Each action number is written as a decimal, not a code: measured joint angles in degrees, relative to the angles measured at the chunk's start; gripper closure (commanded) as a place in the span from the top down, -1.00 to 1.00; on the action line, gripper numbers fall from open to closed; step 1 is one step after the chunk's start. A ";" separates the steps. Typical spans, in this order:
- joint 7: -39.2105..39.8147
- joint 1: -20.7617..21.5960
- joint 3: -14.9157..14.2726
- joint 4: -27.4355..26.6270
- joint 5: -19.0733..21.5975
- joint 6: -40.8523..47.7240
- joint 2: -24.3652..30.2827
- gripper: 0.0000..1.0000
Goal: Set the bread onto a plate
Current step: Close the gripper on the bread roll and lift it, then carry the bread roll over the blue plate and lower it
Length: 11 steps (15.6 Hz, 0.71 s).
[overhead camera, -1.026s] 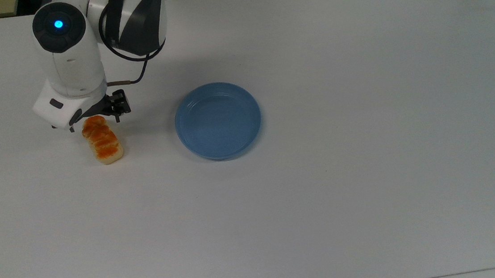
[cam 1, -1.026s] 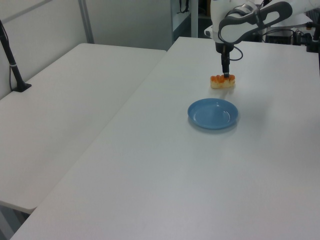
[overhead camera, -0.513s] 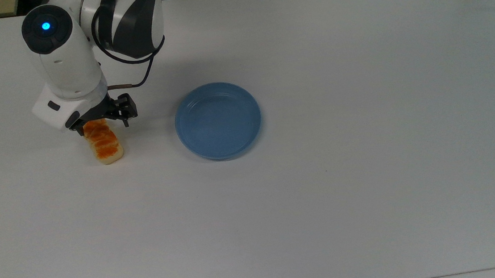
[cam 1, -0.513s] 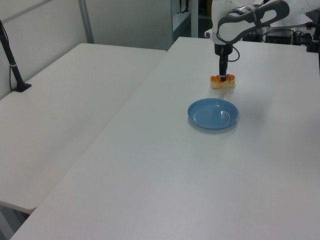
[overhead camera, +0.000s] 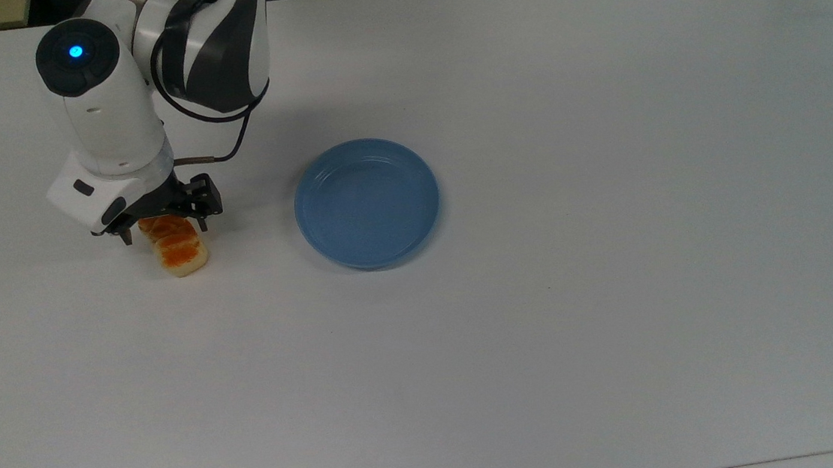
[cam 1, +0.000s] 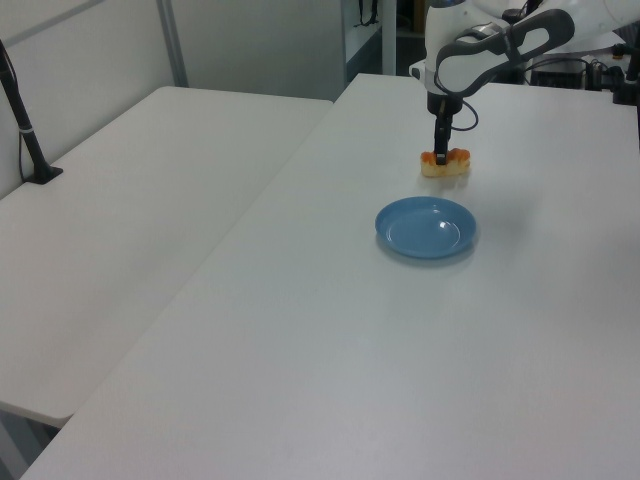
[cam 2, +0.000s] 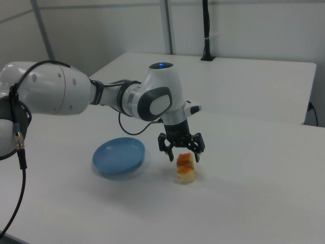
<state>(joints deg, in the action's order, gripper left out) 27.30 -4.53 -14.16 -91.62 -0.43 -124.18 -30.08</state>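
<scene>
The bread [overhead camera: 176, 249] lies on the white table [overhead camera: 620, 322], well apart from the light-blue plate [overhead camera: 367, 202] and to the top view's left of it, so nothing is on the plate yet. The gripper [cam 2: 181, 150] hangs low over the loaf's far end with its 2 fingers spread, 1 on each side and not yet pinching. By my judgement the grasp, the lift, the carry and the release all remain.

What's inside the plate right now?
Nothing: the plate has a bare blue floor in all three views. The bread lies on the table, apart from it, with the open gripper straddling one end.
</scene>
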 measured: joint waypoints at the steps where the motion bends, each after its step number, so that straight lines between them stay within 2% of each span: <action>1: 0.09 0.00 0.00 -0.03 0.00 0.00 -0.13 1.00; 4: 0.34 0.00 0.04 -0.41 0.00 -0.01 -0.41 0.97; 5: 0.36 0.01 0.04 -0.54 0.00 -0.01 -0.53 0.87; 10: 0.39 0.00 0.58 -0.86 0.00 -1.09 -1.67 -0.01; 11: 0.39 0.01 0.96 -0.86 0.00 -1.09 -1.79 -0.10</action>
<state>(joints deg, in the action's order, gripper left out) 27.69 -4.52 -13.20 -92.48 -0.44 -125.27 -31.87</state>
